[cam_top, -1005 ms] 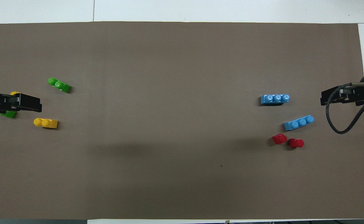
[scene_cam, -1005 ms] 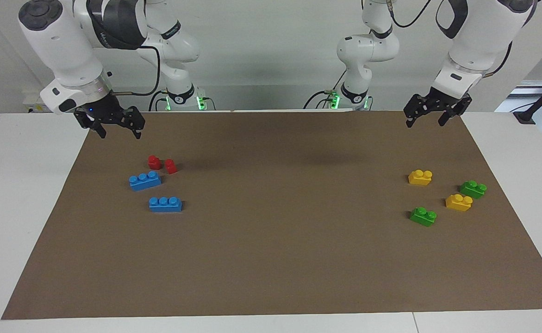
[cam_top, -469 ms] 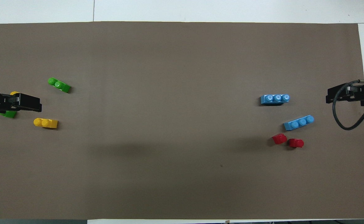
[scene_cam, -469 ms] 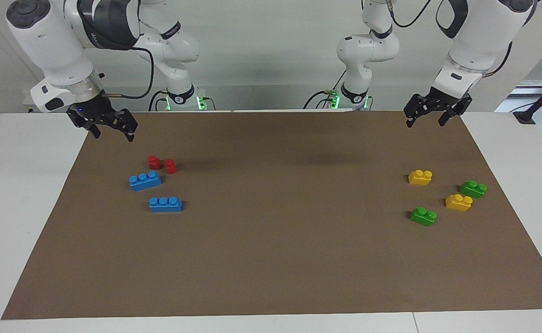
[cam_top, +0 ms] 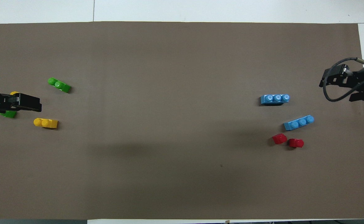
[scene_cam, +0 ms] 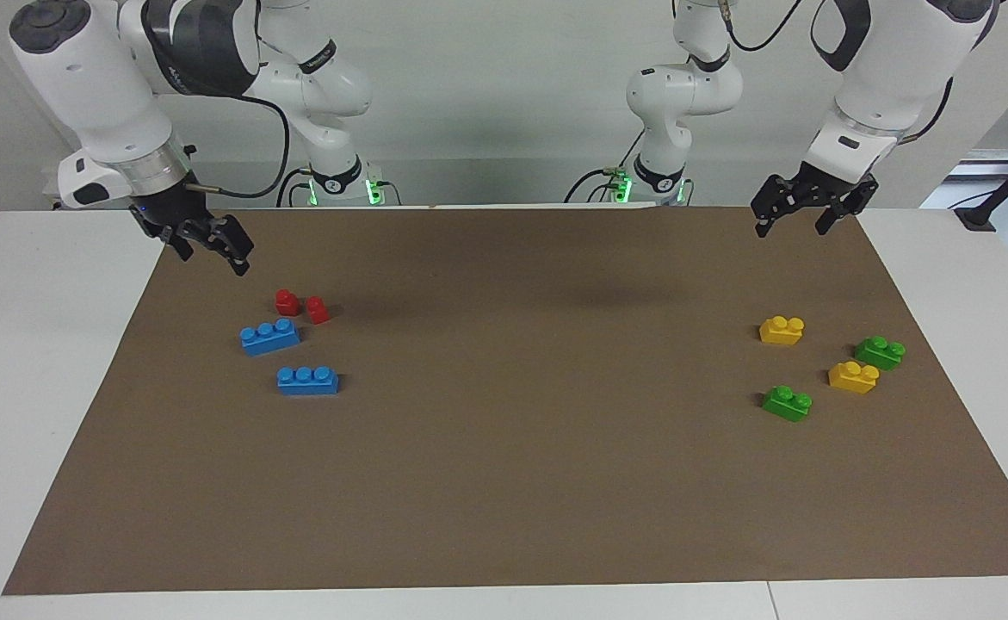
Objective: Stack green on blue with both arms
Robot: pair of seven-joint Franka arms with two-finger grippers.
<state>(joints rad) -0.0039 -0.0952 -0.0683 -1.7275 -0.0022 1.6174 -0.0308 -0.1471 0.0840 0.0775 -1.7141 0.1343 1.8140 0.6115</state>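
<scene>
Two green bricks lie at the left arm's end of the brown mat: one point(scene_cam: 787, 403) point(cam_top: 59, 85) in the open, the other point(scene_cam: 880, 351) point(cam_top: 8, 114) partly covered in the overhead view by my left gripper point(scene_cam: 790, 228) point(cam_top: 39, 105). That gripper hangs high over them, open and holding nothing. Two blue bricks point(scene_cam: 270, 336) point(scene_cam: 307, 380) lie at the right arm's end, also seen from overhead point(cam_top: 298, 122) point(cam_top: 275, 99). My right gripper point(scene_cam: 211, 258) point(cam_top: 326, 80) hangs open and holding nothing over the mat's edge beside them.
Two small red bricks point(scene_cam: 287, 301) point(scene_cam: 318, 309) sit just nearer the robots than the blue ones. Two yellow bricks point(scene_cam: 782, 330) point(scene_cam: 853, 376) lie among the green ones. The brown mat point(scene_cam: 504, 482) covers most of the white table.
The right gripper has sunk a little, moved slightly inward from the mat's edge at its own end and turned at the wrist. The left arm and all bricks have stayed put.
</scene>
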